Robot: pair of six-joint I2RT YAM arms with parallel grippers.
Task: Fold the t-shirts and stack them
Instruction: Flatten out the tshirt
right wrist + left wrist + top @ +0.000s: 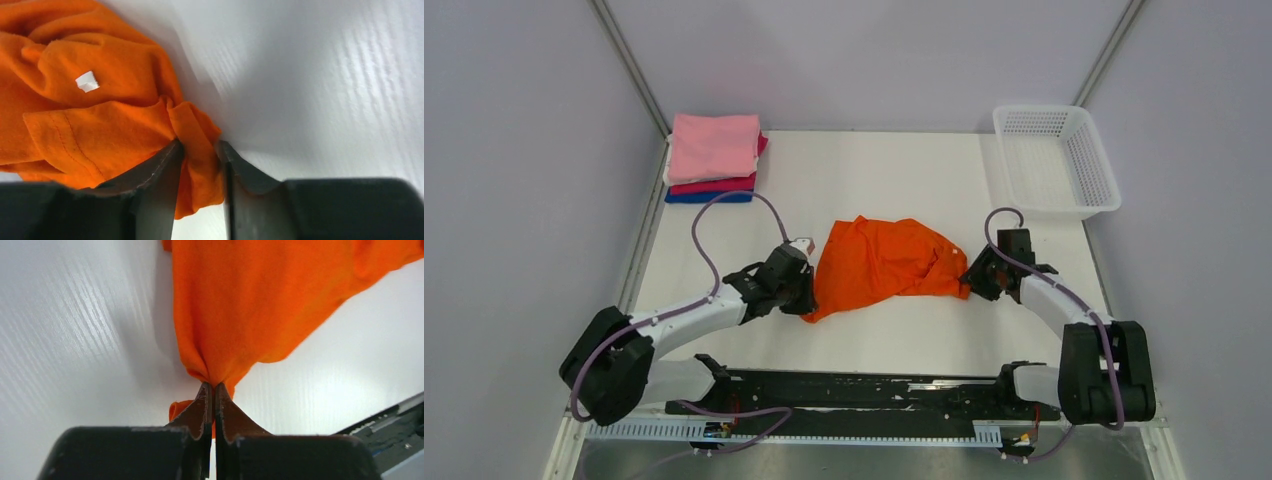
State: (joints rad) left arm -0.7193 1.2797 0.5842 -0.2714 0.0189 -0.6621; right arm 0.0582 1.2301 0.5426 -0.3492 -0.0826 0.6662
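Note:
The bright orange t-shirt [884, 262] lies crumpled on the white table between my two arms. My left gripper [802, 292] is shut on its left lower edge; in the left wrist view the fingertips [214, 386] pinch a gathered point of orange cloth [250, 305]. My right gripper [972, 278] is closing on the shirt's right edge; in the right wrist view a bunched fold of the shirt [100, 120] fills the gap at the fingertips [200, 146]. A small white tag [87, 81] shows on the cloth. A stack of folded tees stands at the back left, light pink [714, 145] on top, magenta [719, 184] and blue [709, 197] below.
A white mesh basket [1034, 112] stands at the back right corner with nothing showing in it. A black rail [854, 390] runs along the near edge between the arm bases. Grey walls close in the table's left, right and back.

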